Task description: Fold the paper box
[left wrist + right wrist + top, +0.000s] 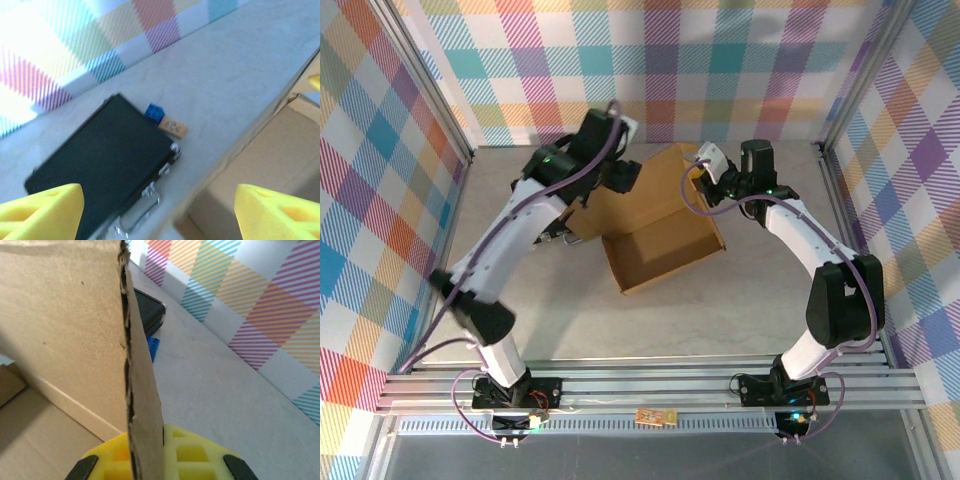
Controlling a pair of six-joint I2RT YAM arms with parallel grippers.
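Left of the paper box [665,245], above a black case [100,160] with a metal handle: left gripper [160,212], fingers [42,210] spread wide, nothing between them, likely freed to reach for another flap. Also left of the box, touching the case: small blue block [154,112] and orange tag [172,127], writing too blurred to read. At the box's right rear: right gripper [147,457], pinching the raised flap's edge, probably to keep it upright for folding. No print on the cardboard.

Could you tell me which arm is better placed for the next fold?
Right: the right gripper is shut on the box, at an upright flap; the left gripper is open, holding nothing.
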